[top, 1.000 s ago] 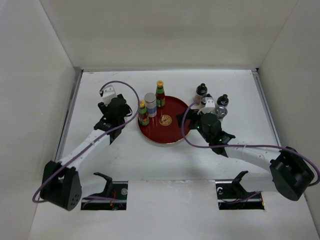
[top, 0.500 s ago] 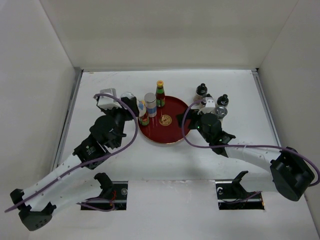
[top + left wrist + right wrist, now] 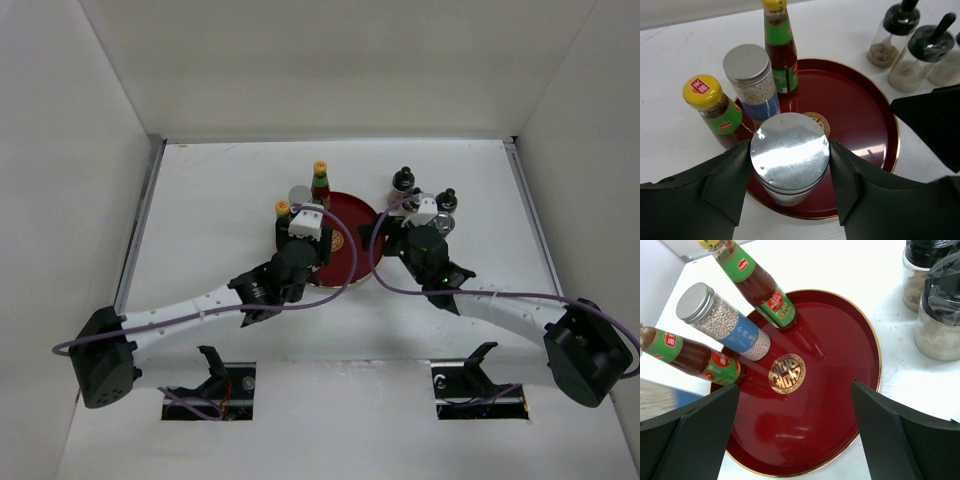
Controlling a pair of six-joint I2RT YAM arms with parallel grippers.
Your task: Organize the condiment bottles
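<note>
My left gripper [image 3: 790,175] is shut on a pale silver-lidded shaker [image 3: 789,150] and holds it over the near left rim of the red plate [image 3: 855,110]. On the plate stand a second shaker [image 3: 751,75] and two green-red bottles with yellow caps [image 3: 707,97] [image 3: 780,45]. In the top view the left gripper [image 3: 305,232] is over the plate's left side [image 3: 345,210]. My right gripper [image 3: 795,440] is open and empty above the plate's right half [image 3: 830,390]; it also shows in the top view [image 3: 375,238].
Black-capped and silver-topped glass cruets [image 3: 402,180] [image 3: 447,197] [image 3: 440,222] stand on the table right of the plate, close to the right wrist. They also show in the left wrist view [image 3: 892,35] and the right wrist view [image 3: 942,315]. White walls enclose the table.
My left arm has swung right from the table left of the plate, carrying the shaker over the plate's near left rim. The right arm has barely moved.
</note>
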